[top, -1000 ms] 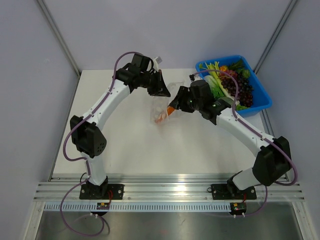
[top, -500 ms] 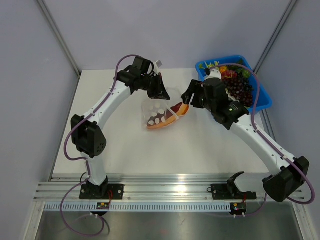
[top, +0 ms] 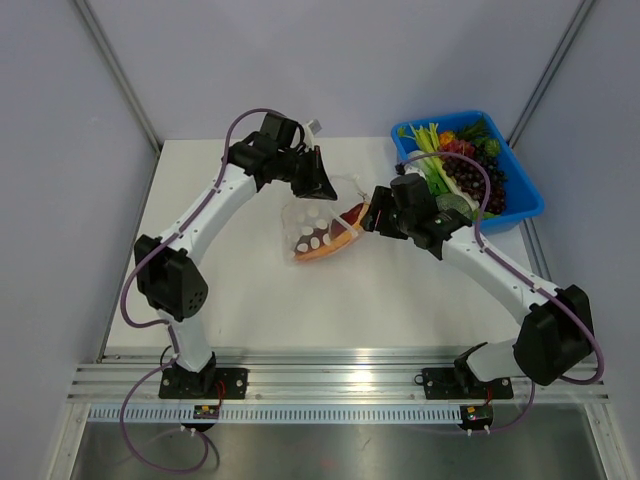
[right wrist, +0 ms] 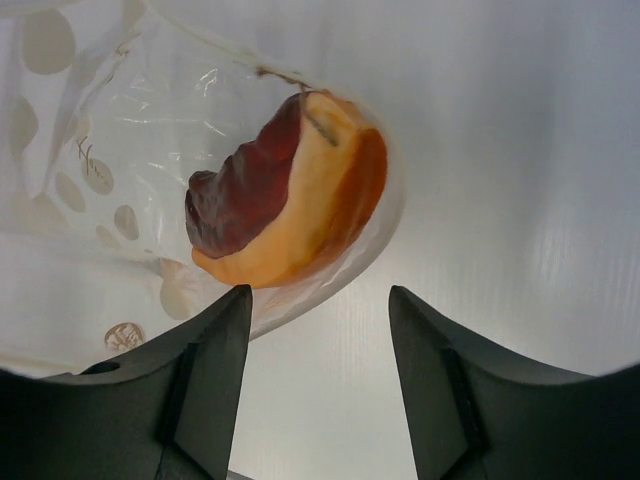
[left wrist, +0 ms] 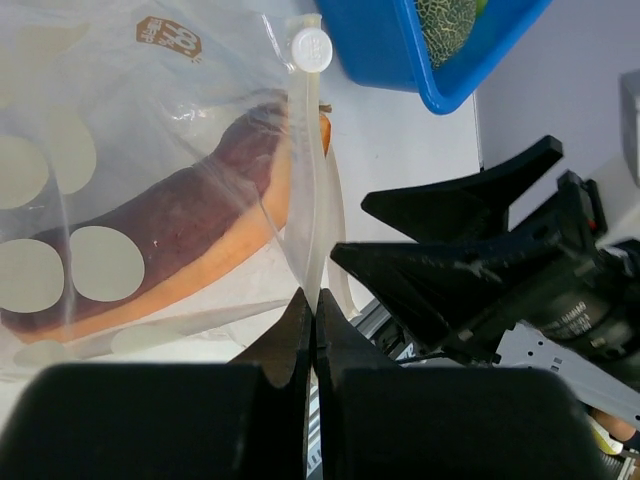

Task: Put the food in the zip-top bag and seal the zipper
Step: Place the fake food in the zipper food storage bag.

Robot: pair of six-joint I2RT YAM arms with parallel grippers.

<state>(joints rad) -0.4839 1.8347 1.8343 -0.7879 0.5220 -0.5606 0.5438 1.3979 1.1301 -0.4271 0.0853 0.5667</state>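
Note:
The clear zip-top bag with white dots lies mid-table, and the orange and dark red food is inside it. My left gripper is shut on the bag's mouth edge; in the left wrist view it pinches the zipper strip below its white slider. My right gripper is open and empty at the bag's right end. In the right wrist view the food shows through the plastic just ahead of it. The leek lies in the bin.
The blue bin stands at the back right, holding the leek, dark grapes and other produce. Its corner shows in the left wrist view. The right arm's black fingers are close to my left gripper.
The bag has spread out flatter with the orange and dark red food lying inside. My right gripper let go of the food, drew back toward the bin, then returned to the bag's end.

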